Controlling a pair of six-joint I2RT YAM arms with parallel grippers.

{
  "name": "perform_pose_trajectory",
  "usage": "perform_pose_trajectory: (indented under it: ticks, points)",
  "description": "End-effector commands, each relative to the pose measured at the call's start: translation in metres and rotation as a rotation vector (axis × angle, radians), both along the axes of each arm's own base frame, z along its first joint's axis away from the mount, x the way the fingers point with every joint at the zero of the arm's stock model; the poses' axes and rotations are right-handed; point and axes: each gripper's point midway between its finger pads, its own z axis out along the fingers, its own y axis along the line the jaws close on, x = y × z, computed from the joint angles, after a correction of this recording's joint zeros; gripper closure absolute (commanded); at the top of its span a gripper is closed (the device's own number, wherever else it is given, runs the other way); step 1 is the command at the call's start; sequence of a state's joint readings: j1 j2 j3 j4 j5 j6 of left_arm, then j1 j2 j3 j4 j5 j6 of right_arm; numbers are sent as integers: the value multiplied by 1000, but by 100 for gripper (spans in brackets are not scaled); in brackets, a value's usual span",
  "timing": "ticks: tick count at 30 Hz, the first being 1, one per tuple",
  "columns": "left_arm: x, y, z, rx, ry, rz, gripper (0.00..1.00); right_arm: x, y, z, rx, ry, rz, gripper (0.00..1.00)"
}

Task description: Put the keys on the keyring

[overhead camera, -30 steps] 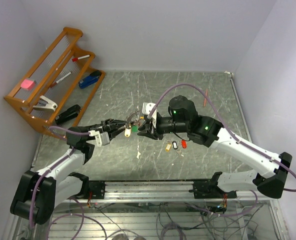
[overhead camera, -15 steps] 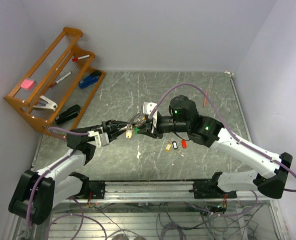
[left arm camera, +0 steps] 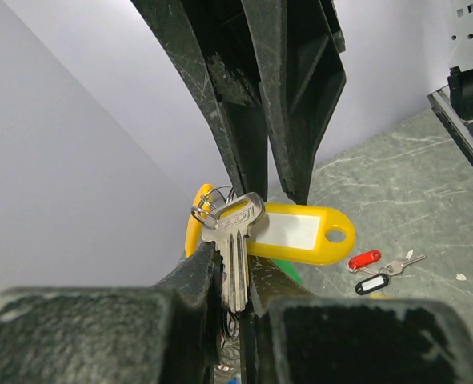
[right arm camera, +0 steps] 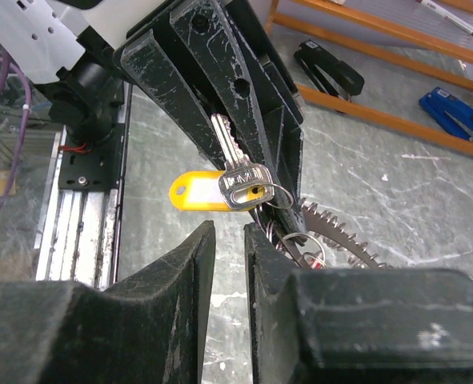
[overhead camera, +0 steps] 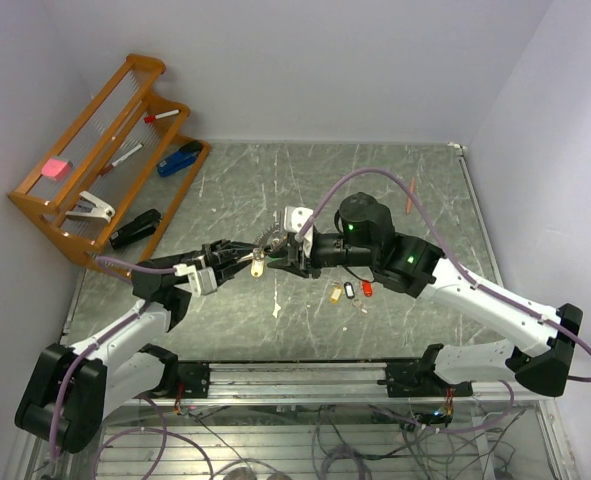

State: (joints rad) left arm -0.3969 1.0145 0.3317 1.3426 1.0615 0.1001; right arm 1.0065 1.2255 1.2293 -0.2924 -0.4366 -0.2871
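Observation:
My left gripper [left arm camera: 234, 270] is shut on the blade of a silver key [left arm camera: 236, 236], whose yellow tag [left arm camera: 300, 234] hangs from a small ring at its head. Behind the key is another yellow tag [left arm camera: 193, 228], and a green tag [left arm camera: 294, 277] peeks out below. My right gripper [right arm camera: 230, 232] faces it tip to tip, its jaws a narrow gap apart with nothing between them. Silvery rings [right arm camera: 302, 245] lie just beside its right finger. In the top view both grippers meet at the key [overhead camera: 259, 266] above mid-table. Loose yellow [overhead camera: 335, 294], black [overhead camera: 350, 290] and red [overhead camera: 367, 289] keys lie to the right.
A wooden rack [overhead camera: 35, 205] at the back left holds staplers, pens and a pink note. A red pen [overhead camera: 410, 197] lies at the back right. A white scrap [overhead camera: 277, 311] sits in front of the grippers. The mounting rail [overhead camera: 295, 375] runs along the near edge.
The right gripper has edged left toward the left gripper, so the tips now meet at the key. The left gripper keeps its hold on the key.

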Motion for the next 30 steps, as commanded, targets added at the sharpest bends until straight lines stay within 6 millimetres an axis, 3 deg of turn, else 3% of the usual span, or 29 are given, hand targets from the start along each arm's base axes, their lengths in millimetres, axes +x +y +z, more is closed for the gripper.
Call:
perform_pose_trajectory:
  ticks: [1, 19, 30]
  points:
    - [-10, 1, 21, -47, -109, 2, 93, 4, 4, 2, 23, -34, -13, 78]
    - [-11, 0, 12, -16, -104, -1, 93, 13, -7, 23, 55, -90, -96, 70]
    - [-15, -1, 13, -10, -121, -13, 93, 14, -5, 22, 63, -99, -93, 67]
